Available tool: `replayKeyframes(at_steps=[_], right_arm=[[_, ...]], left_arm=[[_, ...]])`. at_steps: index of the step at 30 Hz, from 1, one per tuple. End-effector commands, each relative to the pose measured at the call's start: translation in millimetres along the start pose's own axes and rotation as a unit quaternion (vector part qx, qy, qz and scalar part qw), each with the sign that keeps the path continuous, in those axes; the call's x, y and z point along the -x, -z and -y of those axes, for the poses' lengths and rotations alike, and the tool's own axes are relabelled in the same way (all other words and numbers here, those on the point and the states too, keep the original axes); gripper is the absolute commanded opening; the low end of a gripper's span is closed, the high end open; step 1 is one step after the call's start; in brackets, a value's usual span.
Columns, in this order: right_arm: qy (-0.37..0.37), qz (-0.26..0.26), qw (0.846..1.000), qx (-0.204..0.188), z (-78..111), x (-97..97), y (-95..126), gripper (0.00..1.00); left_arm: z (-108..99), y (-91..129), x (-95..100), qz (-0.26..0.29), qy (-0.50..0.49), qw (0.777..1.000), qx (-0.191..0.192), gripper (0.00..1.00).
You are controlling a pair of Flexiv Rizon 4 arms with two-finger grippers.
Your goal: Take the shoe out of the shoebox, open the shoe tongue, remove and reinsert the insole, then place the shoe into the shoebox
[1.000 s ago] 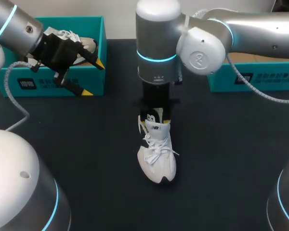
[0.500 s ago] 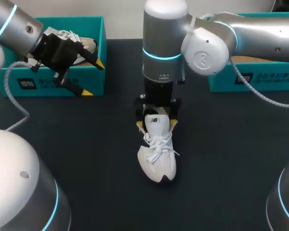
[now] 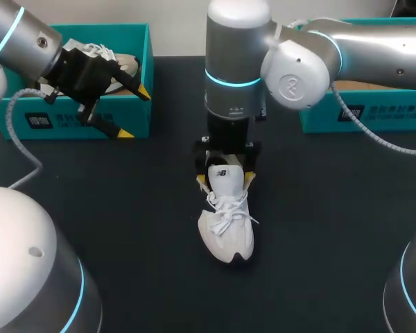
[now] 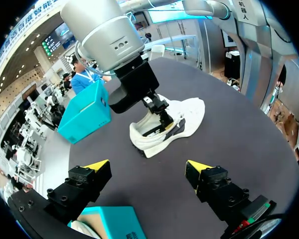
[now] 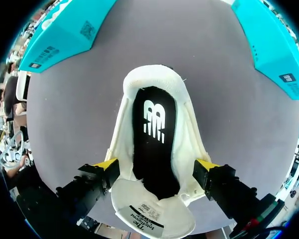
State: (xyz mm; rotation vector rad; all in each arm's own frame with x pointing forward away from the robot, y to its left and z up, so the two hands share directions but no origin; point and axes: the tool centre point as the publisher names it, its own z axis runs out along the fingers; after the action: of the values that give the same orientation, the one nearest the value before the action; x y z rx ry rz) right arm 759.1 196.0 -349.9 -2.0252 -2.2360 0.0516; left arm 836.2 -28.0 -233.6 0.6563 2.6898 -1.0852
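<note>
Right gripper (image 5: 157, 164) fingers (image 5: 97, 181) spread wide, stretching shoe (image 3: 226, 225) collar from inside mid-table, not clamping far as we can see. Left gripper (image 3: 134, 111) gaping, empty, over shoebox (image 3: 55, 121). Tongue (image 5: 152, 211) flipped forward, insole (image 5: 153, 134) seated. We reckon insole step; next move needs narrowing, dipping deeper, pinching insole edge.

Head overhead, right wrist close, left wrist distant, all sharing shoe (image 3: 225, 222)

right arm (image 3: 239, 69) shifts toward the view's right, right gripper (image 3: 226, 180) spreads wider, tips now press the collar apart from inside, tongue (image 3: 220, 175) shows fuller
</note>
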Motion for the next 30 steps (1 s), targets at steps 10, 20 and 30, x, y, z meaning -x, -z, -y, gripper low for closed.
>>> replayKeyframes(at_steps=[10, 20, 30], right_arm=[[-0.028, 0.022, 0.999, 0.023, 22.6, -1.4, 30.3, 1.00], [-0.067, 0.035, 0.997, 0.024, 56.8, -1.0, 46.1, 1.00], [-0.083, 0.014, 0.996, 0.017, 73.7, -13.8, 40.3, 0.54]], left_arm=[[-0.1, 0.3, -0.7, 0.000, 0.000, 1.000, 0.001, 1.00], [-0.1, 0.3, -0.7, 0.000, 0.000, 1.000, 0.001, 1.00], [-0.1, 0.3, -0.7, 0.000, 0.000, 1.000, 0.001, 1.00]])
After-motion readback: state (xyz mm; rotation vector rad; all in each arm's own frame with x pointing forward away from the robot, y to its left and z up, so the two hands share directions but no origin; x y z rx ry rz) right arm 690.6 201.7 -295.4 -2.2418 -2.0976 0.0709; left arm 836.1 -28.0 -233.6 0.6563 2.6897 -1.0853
